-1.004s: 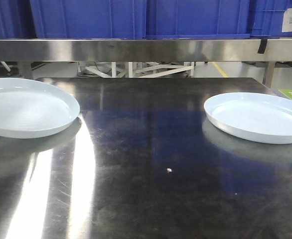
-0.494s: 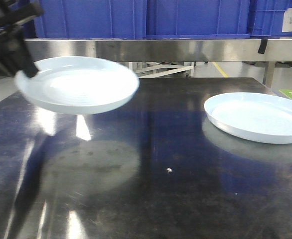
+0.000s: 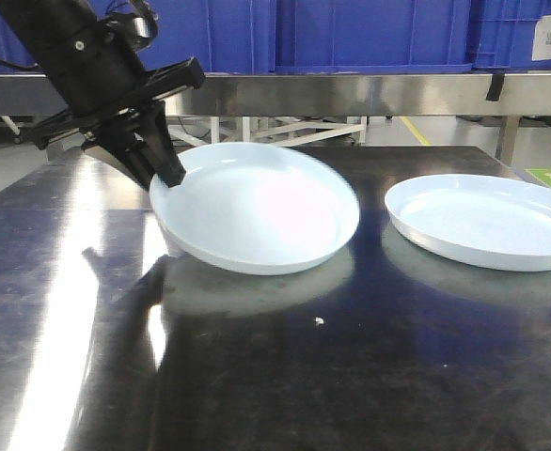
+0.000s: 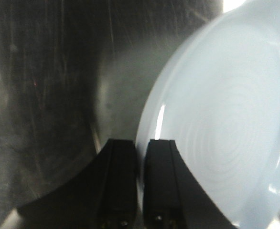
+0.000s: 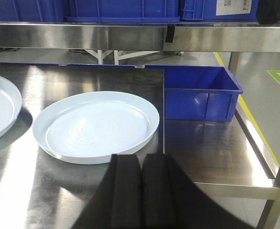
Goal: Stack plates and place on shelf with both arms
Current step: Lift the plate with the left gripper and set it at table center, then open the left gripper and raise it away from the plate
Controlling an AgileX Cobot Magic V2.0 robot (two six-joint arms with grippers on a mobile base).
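My left gripper (image 3: 167,177) is shut on the left rim of one pale plate (image 3: 257,211) and holds it tilted, low over the middle of the dark tabletop (image 3: 257,376). The left wrist view shows both black fingers (image 4: 121,162) pinching that plate's (image 4: 221,119) edge. The other plate (image 3: 487,221) lies flat on the right side of the table. In the right wrist view it (image 5: 97,126) sits just beyond my right gripper (image 5: 141,160), which is shut with nothing in it. The steel shelf rail (image 3: 351,94) runs across the back.
Big blue crates (image 3: 369,33) stand on the shelf. Past the table's right edge (image 5: 164,109), a blue crate (image 5: 197,95) rests on a lower steel surface. A small white speck (image 3: 320,321) lies on the tabletop.
The left arm came in, took the left plate off the table and carried it right toward the middle, now tilted and lower. The right plate has not moved.
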